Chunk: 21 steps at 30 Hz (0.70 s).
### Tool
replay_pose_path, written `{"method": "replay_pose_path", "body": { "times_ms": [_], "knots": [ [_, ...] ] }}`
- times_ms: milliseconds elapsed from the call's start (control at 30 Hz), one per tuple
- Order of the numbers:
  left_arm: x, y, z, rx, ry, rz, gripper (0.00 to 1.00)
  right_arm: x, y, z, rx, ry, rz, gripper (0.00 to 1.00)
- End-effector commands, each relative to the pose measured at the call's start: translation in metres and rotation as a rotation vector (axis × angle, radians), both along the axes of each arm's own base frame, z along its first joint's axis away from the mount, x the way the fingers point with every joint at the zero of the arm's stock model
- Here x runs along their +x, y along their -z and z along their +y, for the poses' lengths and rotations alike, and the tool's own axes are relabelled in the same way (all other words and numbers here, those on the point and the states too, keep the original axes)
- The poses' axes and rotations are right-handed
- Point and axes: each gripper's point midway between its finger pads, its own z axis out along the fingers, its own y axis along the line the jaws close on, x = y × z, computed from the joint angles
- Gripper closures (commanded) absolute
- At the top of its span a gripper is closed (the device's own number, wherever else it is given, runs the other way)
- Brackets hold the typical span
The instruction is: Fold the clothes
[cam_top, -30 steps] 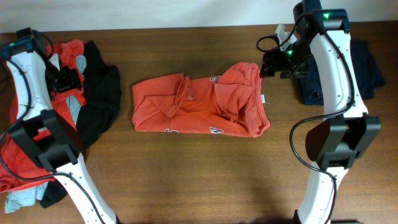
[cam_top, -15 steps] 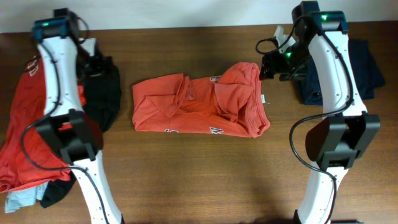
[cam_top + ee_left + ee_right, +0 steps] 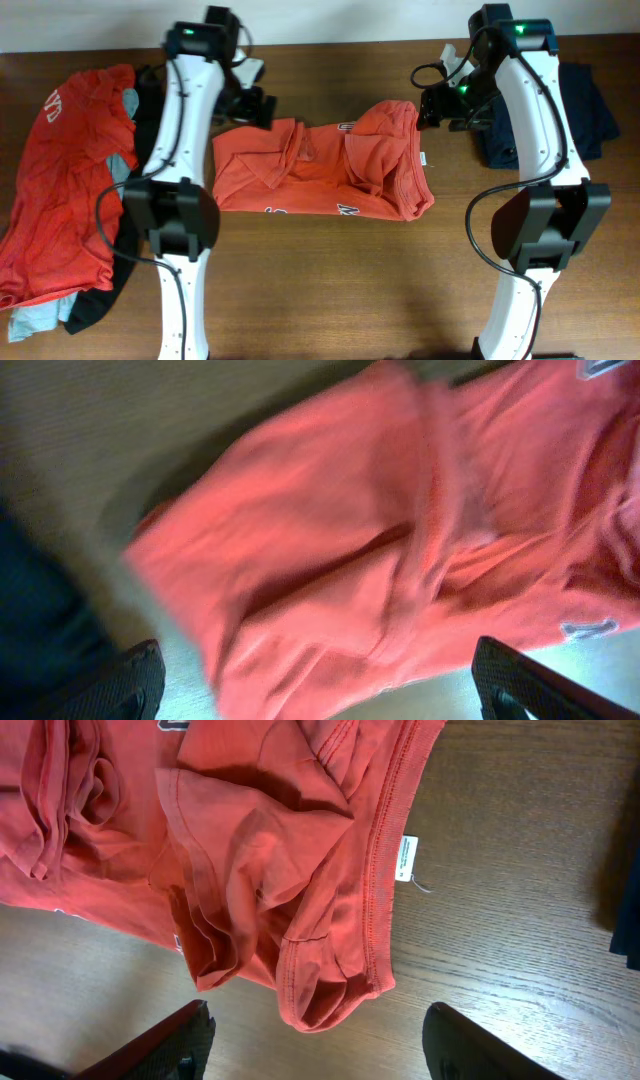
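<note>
A partly folded orange-red T-shirt (image 3: 320, 172) with white lettering lies rumpled at the table's middle. It also shows in the left wrist view (image 3: 400, 540) and the right wrist view (image 3: 270, 860). My left gripper (image 3: 252, 105) is open and empty, hovering just above the shirt's upper left corner. My right gripper (image 3: 437, 108) is open and empty, above the table beside the shirt's upper right corner. A pile of clothes (image 3: 70, 190), orange-red, black and pale grey-blue, lies at the far left.
A folded navy garment (image 3: 575, 110) lies at the back right, behind my right arm. A small white label (image 3: 405, 857) sticks out from the shirt's hem. Bare wooden table (image 3: 330, 290) shows in front of the shirt.
My left arm has swung from the pile at the far left across to the middle shirt's upper left corner. The right arm has not moved.
</note>
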Motion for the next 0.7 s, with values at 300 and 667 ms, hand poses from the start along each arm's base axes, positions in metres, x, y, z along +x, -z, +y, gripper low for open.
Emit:
{"method": "replay_pose_path", "body": {
  "times_ms": [300,667],
  "knots": [
    [-0.011,0.060,-0.068,0.108,-0.034,0.000,0.03,-0.001,-0.008,-0.001,0.005,-0.004,-0.021,0.28],
    [-0.018,0.078,-0.061,0.283,-0.135,-0.035,0.04,-0.009,-0.008,-0.001,0.002,-0.029,0.002,0.28]
  ]
}}
